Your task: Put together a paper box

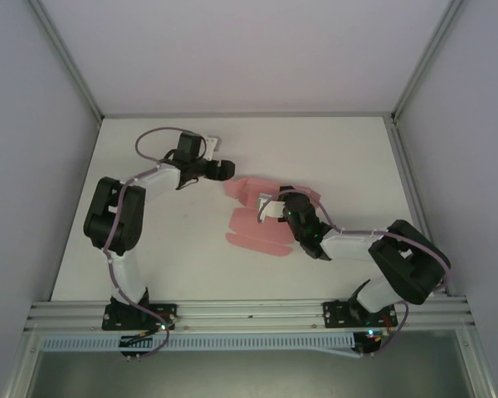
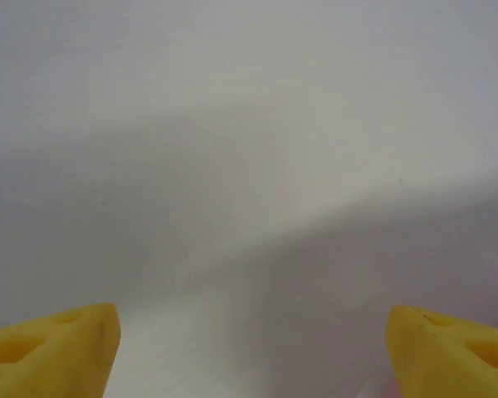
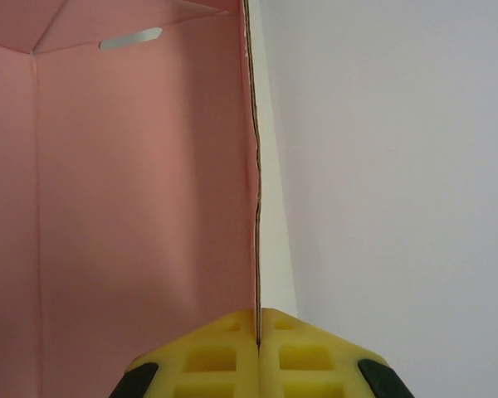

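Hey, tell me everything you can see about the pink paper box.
The paper box is thin pink card, not yet a box: a die-cut sheet with rounded flaps, spread near the middle of the white table. The right wrist view shows matte panels, fold creases and a small slit. The right pincer is shut on one thin edge of it.

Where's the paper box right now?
In the top view the paper box lies near the middle of the table, one edge pinched in the right claw; the open left claw sits just off its far-left corner.
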Tool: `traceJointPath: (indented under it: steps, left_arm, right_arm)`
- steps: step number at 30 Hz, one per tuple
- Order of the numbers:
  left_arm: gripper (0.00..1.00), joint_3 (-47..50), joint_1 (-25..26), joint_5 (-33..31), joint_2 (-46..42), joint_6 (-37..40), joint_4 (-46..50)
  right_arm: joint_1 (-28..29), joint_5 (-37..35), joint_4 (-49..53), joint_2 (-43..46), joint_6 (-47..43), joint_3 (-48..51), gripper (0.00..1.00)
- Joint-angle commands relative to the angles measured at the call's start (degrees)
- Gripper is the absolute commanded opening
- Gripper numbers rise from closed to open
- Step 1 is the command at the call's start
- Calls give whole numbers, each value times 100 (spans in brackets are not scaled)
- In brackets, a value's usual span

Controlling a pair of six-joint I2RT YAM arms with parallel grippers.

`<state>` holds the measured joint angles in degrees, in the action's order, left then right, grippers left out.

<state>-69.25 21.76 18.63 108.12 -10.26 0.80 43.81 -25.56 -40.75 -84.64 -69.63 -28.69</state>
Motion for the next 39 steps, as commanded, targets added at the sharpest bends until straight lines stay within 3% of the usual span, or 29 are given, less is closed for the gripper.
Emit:
traceJointPath:
  steps: [1,7,25,39]
  left_arm:
    - [74,350,-6,395,-421,362,77]
    - [58,819,207,886,-797,584,7]
    - [51,1784,696,1146,-1417,1066,-436]
    - [47,2321,921,1222,-1597,1605,-1059]
  right_arm:
    - [18,15,95,106,247,-193,0]
    - [23,-60,216,106,313,-238,0]
    - [119,-70,725,305,388,-107,0]
    - [691,-985,605,139,161,302,0]
